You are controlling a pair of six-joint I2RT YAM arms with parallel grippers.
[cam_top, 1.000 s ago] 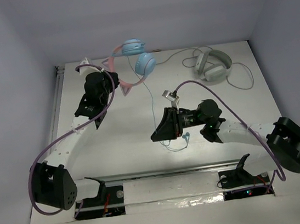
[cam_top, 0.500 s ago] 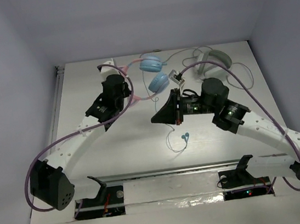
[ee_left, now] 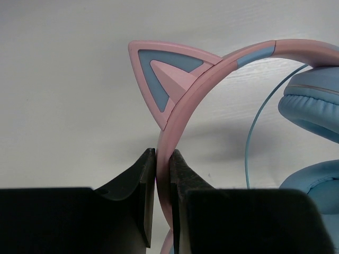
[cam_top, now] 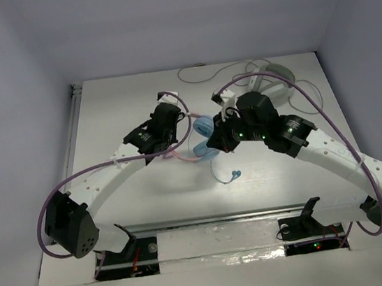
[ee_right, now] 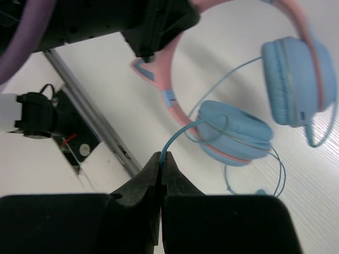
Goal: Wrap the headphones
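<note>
The white tabletop (cam_top: 148,191) carried 2 arms that stretched away from their bases and leaned inward, so that their wrists nearly met over its middle. The left arm (cam_top: 104,179) ran diagonally up and to the right from its shoulder at the near left corner, its wrist pointing right. The right arm (cam_top: 333,152) mirrored it from the near right corner, its elbow bent and its wrist pointing left. Between the 2 wrists sat the headphones (cam_top: 202,131), near the centre of the tabletop; whether they touched the surface could not be told. A white-grey headset (cam_top: 277,75) lay behind the right arm near the far edge, partly hidden. The left pincer (ee_left: 162,153) was clenched on the pink headband (ee_left: 212,66), both fingers pressed flat against its sides just below a cat ear (ee_left: 164,71). From the right wrist, the 2 round light-blue earcups (ee_right: 235,132) showed tilted toward each other beneath the band. The right pincer (ee_right: 160,156) was clamped on the thin light-blue cable (ee_right: 183,128), which curved up from the fingertips to the nearer earcup. The rest of the cable trailed in loops toward the near side, ending in a pair of small earbuds (cam_top: 236,174) lying on the tabletop.
</note>
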